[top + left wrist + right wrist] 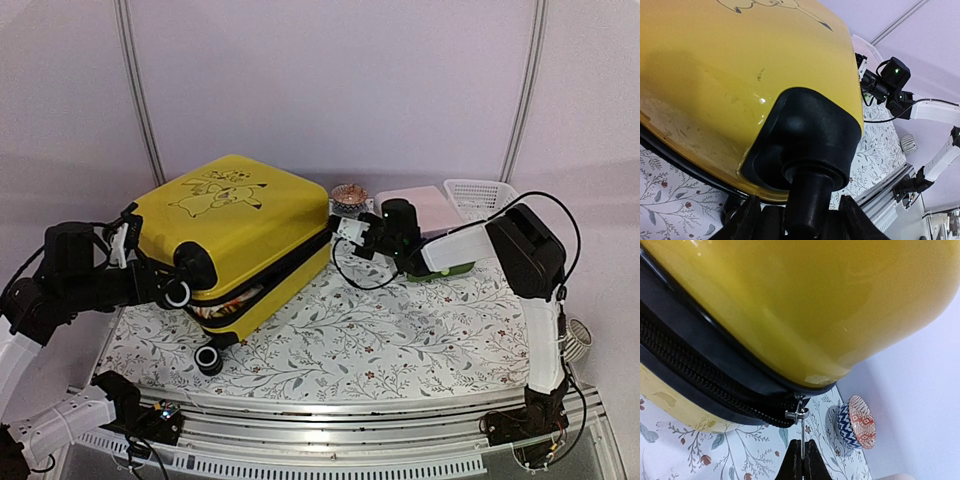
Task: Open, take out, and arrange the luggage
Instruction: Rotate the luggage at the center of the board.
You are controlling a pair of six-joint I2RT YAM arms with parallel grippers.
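Note:
The yellow luggage (240, 220) lies flat on the floral cloth, its zipper partly undone. At the near left corner the lid is raised a little, and a gap shows things inside. My left gripper (172, 292) is at that corner. In the left wrist view, the black wheel (807, 200) under its housing sits between the two fingers (747, 222), gripped. My right gripper (348, 228) is at the luggage's far right corner. In the right wrist view it (801, 442) is shut on the thin metal zipper pull (801, 415) at the end of the black zipper.
A small patterned bowl (349, 196) stands just behind the right gripper, close to the luggage corner. A pink-and-green box (425, 210) and a white mesh basket (480, 195) sit at the back right. The floral cloth (400, 330) covers the table. The lower wheel (208, 358) rests on it.

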